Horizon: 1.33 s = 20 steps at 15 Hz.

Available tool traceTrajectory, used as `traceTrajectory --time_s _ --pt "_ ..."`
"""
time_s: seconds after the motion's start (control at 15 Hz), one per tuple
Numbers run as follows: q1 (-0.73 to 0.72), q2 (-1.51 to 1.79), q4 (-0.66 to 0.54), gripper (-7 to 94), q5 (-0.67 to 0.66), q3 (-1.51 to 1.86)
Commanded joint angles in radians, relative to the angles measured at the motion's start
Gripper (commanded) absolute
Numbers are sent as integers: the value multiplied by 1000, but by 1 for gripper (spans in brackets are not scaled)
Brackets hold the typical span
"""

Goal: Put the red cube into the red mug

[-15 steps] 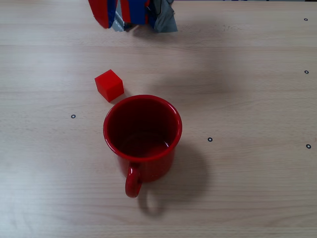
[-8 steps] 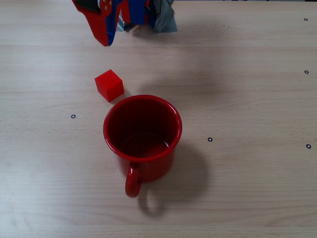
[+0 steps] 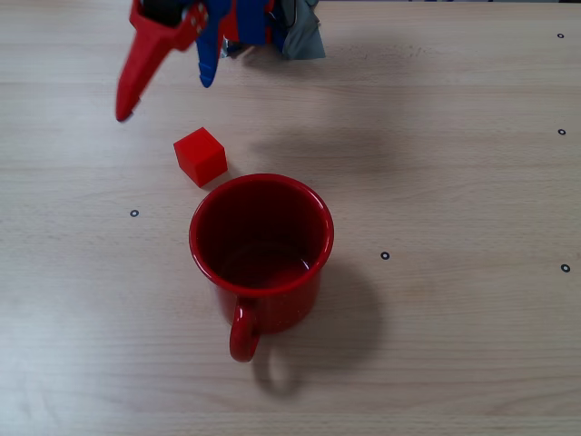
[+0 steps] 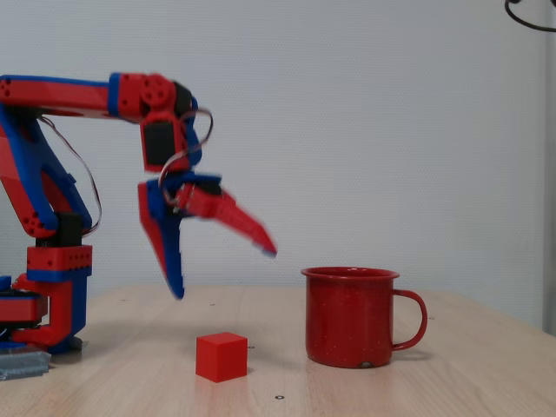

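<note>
Below the wide-open, empty red-and-blue hand (image 4: 224, 274), small matte red cube (image 4: 221, 356) sits on the pale wood counter (image 4: 434, 382), just beside the glossy red enamel mug (image 4: 352, 317).

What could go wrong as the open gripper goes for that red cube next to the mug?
1. The red cube sits close to the red mug rim, so a finger of the open gripper may bump the mug.
2. The cube lies turned relative to the table edges; the fingers might catch corners and push it aside.
3. The gripper hangs well above the table; a misaligned descent could miss the cube.
</note>
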Motion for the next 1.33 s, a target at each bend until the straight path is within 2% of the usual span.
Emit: traceTrajectory --time_s 0.0,0.33,1.27 --pt "-6 9 -29 58 26 -5" --pt "-48 -84 -160 57 66 64" --pt "-81 -275 -325 56 91 63"
